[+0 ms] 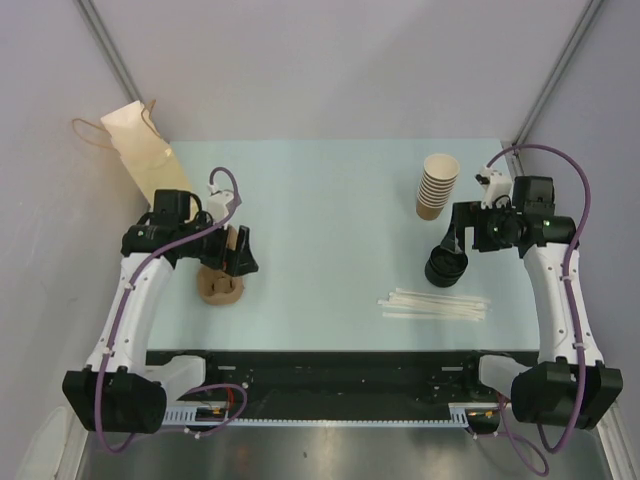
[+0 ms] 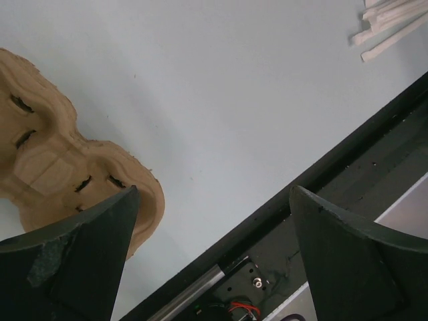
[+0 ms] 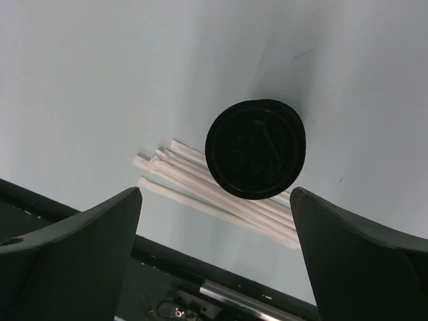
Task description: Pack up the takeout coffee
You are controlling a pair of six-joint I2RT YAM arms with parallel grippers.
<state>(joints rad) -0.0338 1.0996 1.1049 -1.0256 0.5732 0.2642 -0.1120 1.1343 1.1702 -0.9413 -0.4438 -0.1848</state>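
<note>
Pale blue tabletop lies before you. Your left gripper hangs released over the cardboard carrier at eight o'clock. Your right gripper, fingers also spread wide and grasping nothing, hovers over the black lid stack at four o'clock. Where the lidded coffee sits, you cannot tell.

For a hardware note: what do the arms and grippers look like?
The left arm and right arm have white shells, black joints and bases, and a purple cable along each. The left gripper and right gripper are black, with broad wedge-shaped fingers.
</note>
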